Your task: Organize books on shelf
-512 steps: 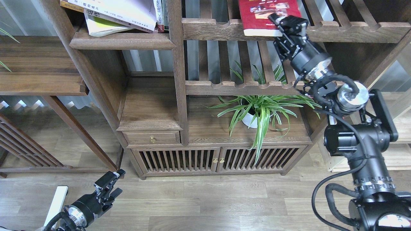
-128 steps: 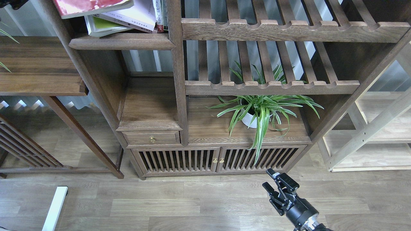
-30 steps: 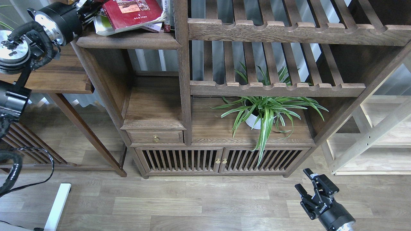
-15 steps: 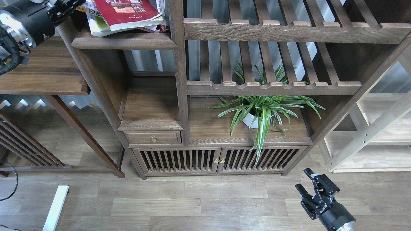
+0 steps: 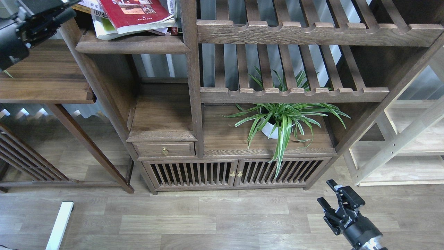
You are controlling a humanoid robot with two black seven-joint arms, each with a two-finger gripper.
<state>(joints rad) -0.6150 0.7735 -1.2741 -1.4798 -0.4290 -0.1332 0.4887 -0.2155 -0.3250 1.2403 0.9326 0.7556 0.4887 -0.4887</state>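
The red book (image 5: 135, 14) lies flat on top of a slanted pile in the narrow left bay. Under it a yellow-green book (image 5: 104, 30) pokes out, and a pale cover (image 5: 88, 5) shows at the top edge. The pile rests on the dark brown shelf (image 5: 131, 45) with the thick moulded front. My left gripper (image 5: 64, 10) is at the top left, just left of the bay's post and apart from the books; it is dark and blurred. My right gripper (image 5: 327, 194) hangs low over the floor at the bottom right, open and empty.
Two slatted racks (image 5: 295, 95) fill the wide bay to the right. A potted spider plant (image 5: 281, 121) stands below them. Under the books is a solid ledge with a brass-knobbed drawer (image 5: 164, 149). A side table (image 5: 41, 80) sits at left, and a pale shelf frame (image 5: 399, 146) at right.
My left arm has drawn back to the left, away from the bay, leaving the red book on the pile. The right gripper has moved well down and across, and opened.
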